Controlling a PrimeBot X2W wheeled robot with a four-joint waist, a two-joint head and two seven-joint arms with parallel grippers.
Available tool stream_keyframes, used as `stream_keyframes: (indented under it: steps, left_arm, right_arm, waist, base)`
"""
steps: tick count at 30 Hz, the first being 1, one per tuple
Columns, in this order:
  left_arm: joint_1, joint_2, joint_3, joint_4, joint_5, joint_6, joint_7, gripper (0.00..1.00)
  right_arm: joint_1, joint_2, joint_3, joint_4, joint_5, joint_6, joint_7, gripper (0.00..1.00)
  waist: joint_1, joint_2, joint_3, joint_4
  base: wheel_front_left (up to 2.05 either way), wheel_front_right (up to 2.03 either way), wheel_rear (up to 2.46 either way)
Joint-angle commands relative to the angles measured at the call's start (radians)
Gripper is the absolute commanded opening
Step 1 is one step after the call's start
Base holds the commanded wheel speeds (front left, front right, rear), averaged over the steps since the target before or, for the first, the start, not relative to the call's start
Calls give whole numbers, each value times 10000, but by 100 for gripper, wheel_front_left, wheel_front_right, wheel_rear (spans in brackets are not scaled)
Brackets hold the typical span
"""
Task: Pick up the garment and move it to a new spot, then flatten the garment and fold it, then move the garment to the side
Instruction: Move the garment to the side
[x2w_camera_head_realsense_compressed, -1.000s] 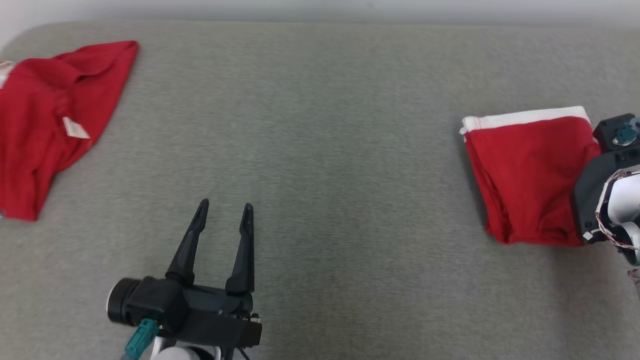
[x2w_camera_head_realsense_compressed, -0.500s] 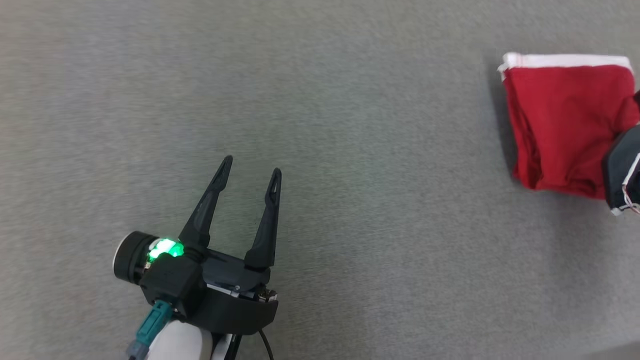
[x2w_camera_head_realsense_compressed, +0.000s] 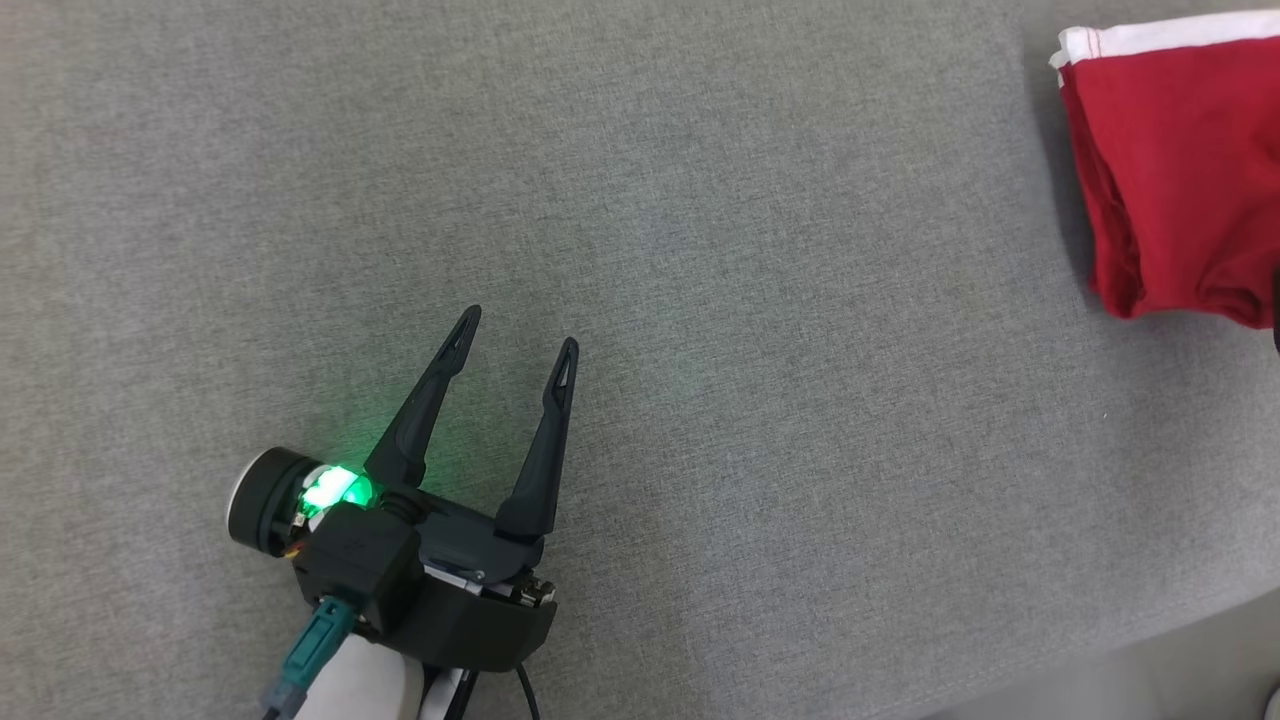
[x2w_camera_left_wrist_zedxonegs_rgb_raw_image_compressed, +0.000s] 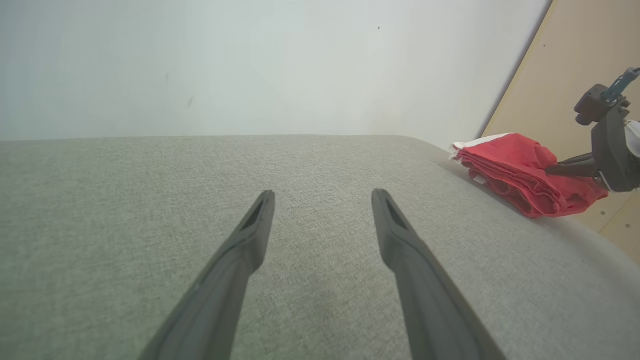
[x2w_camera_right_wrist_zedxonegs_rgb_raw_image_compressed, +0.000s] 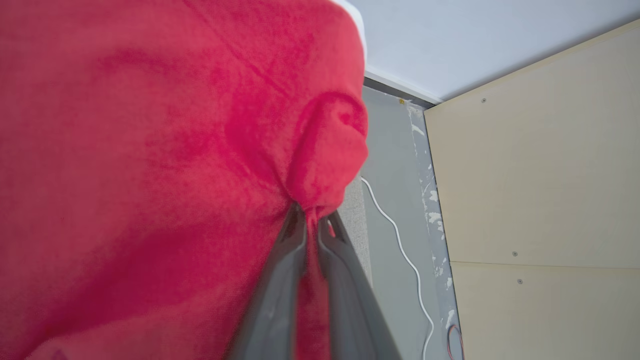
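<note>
Garment (x2w_camera_head_realsense_compressed: 1170, 170), red with a white band, lies folded at the far right of the grey cloth-covered desk (x2w_camera_head_realsense_compressed: 700, 250), close to its edge. The right pincer (x2w_camera_right_wrist_zedxonegs_rgb_raw_image_compressed: 310, 222) is closed to a narrow slit on a small bunched tuck of the red cloth; how many layers it has caught I cannot tell from so close. If only the top layer is pinched, a sideways pull would likely drag the fold open, or the tuck may slip free. Pulled too far right, the pile could slide over the edge. The left pincer (x2w_camera_head_realsense_compressed: 520, 330) stands wide and empty, well apart from the garment, too far to steady it.
</note>
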Motion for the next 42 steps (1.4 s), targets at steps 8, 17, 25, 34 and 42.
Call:
stream_keyframes:
  steps: [8,17,25,34,42]
  left_arm:
    - [-40,123,18,36,-20,-60,-32,100]
    - [77,137,43,70,-48,-41,-32,100]
    - [159,-37,-34,151,-151,-47,-32,100]
    - [528,-256,245,307,-417,13,-32,100]
    - [1480,-362,1319,974,-694,357,-30,100]
  right_arm:
    - [-192,-45,-642,180,-1022,-27,-915,0]
    - [28,296,-1434,86,-1679,-27,-1575,100]
    - [273,498,-1454,-369,-2098,-27,-2534,100]
    - [954,1123,-1295,-844,-1168,-27,-2986,100]
    - [2294,1824,-643,-2047,1079,-27,-3691,100]
  waist:
    - [-1,-1,148,-120]
    - [-1,-1,86,-110]
    - [-1,-1,-315,194]
    - [-1,-1,-1375,779]
    - [-1,-1,-3186,1220]
  base:
    - [0,0,0]
    - [0,0,0]
    - [0,0,0]
    - [0,0,0]
    - [0,0,0]
